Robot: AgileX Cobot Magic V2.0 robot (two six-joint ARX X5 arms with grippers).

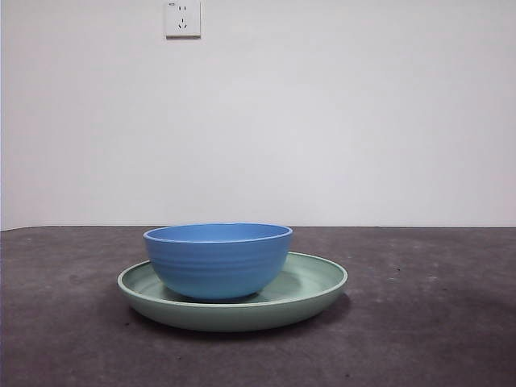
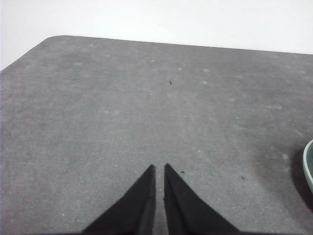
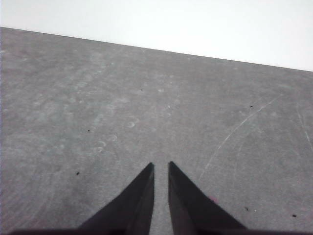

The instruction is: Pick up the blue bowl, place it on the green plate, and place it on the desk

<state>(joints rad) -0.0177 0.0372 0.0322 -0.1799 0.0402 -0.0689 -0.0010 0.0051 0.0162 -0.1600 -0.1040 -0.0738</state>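
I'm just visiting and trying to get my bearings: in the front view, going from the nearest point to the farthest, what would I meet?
Bare desk → near rim of the green plate → blue bowl standing in the plate → more desk behind → white wall with a power socket.

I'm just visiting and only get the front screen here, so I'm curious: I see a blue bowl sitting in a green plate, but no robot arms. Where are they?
Observer: Both wait off to the sides. The left gripper hangs over bare desk, holding nothing.
Operator: Is it near the dishes?
Observer: Fairly. The green plate shows only as a sliver of rim at the edge of the left wrist view.
Operator: And the other arm?
Observer: The right gripper also holds nothing, its jaws nearly together; its camera sees only scratched desk, not the blue bowl.
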